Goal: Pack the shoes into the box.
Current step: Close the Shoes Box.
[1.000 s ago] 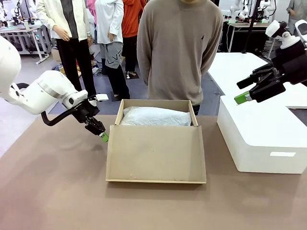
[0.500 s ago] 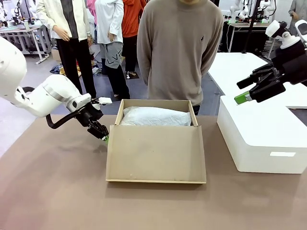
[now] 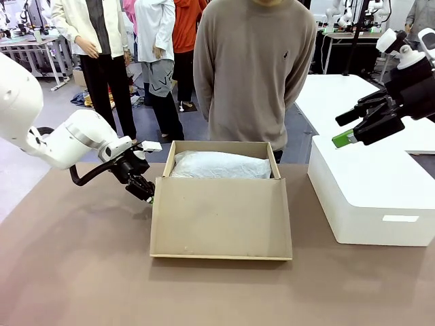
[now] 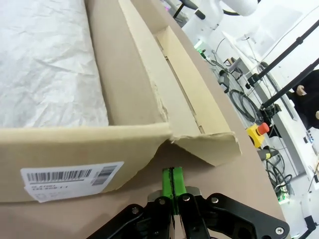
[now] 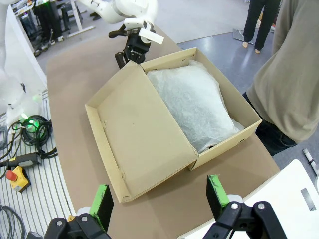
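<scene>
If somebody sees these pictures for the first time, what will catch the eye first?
Probably the open tan shoebox in the table's middle, its lid lying flat toward the robot and crumpled white tissue paper filling it. Next, the left gripper, shut, at the box's left corner. The right gripper hangs open above the white box.

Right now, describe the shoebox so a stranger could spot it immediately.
On the brown table, straight in front of the standing person, sits the tan cardboard box, its lid flap hanging open toward the robot and white tissue paper inside. The neighbouring white box is closed and larger.
</scene>
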Robot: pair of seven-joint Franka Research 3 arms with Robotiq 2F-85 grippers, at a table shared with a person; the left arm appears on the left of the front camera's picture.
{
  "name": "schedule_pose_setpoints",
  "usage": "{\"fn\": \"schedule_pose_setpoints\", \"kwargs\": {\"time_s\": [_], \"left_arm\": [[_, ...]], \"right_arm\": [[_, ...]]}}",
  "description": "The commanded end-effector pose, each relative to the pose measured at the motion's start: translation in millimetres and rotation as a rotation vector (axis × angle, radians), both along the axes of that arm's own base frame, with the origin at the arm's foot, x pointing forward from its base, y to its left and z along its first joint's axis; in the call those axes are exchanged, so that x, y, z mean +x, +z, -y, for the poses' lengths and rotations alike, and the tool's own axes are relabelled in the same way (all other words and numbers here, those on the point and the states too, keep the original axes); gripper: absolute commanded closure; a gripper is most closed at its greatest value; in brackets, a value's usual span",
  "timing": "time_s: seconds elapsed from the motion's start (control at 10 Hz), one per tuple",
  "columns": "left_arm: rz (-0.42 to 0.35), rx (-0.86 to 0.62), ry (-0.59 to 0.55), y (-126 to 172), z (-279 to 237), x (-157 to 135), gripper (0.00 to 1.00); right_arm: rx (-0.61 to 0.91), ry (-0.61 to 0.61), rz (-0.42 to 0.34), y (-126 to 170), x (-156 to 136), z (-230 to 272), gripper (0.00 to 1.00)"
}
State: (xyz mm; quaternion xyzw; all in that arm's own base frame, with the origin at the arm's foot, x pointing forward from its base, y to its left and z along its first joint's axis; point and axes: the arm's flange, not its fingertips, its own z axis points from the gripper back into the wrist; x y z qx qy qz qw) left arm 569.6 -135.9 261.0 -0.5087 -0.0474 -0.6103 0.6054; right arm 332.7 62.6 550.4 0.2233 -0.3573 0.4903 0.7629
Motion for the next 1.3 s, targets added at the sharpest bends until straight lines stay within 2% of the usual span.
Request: {"fn": "schedule_pose_setpoints", "kwargs": {"time_s": [0.0, 0.7, 1.2], "left_arm": [[-0.008, -0.063, -0.018, 1, 3, 0, 1.0], [-0.09, -0.171, -0.128, 4, 15, -10, 1.0], [-0.125, -0.277, -0.144, 14, 11, -18, 1.0]], "right_arm": [[0.031, 0.024, 0.022, 1, 5, 0, 0.0], [0.031, 0.024, 0.022, 1, 5, 0, 0.0], [0.031, 0.024, 0.022, 1, 5, 0, 0.0]]}}
